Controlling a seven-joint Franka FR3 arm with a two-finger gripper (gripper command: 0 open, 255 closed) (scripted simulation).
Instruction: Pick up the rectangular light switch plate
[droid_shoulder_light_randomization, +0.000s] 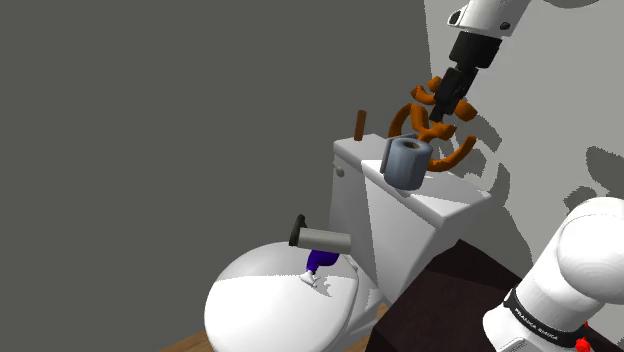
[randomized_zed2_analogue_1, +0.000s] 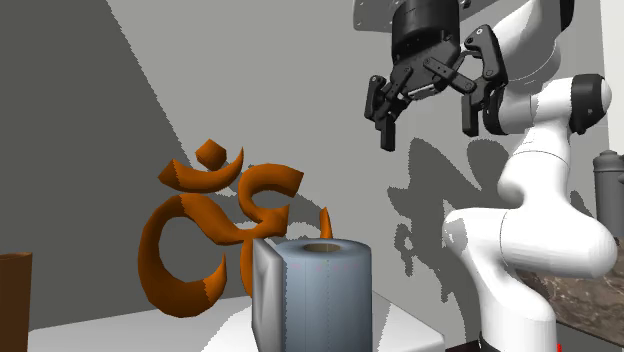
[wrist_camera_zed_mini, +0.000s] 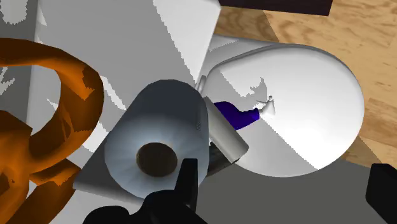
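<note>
The light switch plate (randomized_zed2_analogue_1: 262, 296) is a thin pale grey rectangle. It stands on edge on the white toilet tank lid (droid_shoulder_light_randomization: 440, 200), leaning against a grey toilet paper roll (randomized_zed2_analogue_1: 325, 295). The wrist view shows the plate (wrist_camera_zed_mini: 93, 178) as a grey slab beside the roll (wrist_camera_zed_mini: 156, 143). My black gripper (randomized_zed2_analogue_1: 428, 125) hangs open and empty in the air above the tank, apart from both. Seen from the shoulder, the gripper (droid_shoulder_light_randomization: 446, 108) is above and to the right of the roll (droid_shoulder_light_randomization: 407, 162), in front of the ornament.
An orange Om-shaped ornament (randomized_zed2_analogue_1: 215, 235) stands on the tank behind the roll, with a brown post (droid_shoulder_light_randomization: 359, 124) at the tank's far end. On the shut toilet lid (droid_shoulder_light_randomization: 270, 300) lie a grey cylinder (droid_shoulder_light_randomization: 322, 238) and a small blue object (droid_shoulder_light_randomization: 319, 261). The floor is wooden (wrist_camera_zed_mini: 318, 32).
</note>
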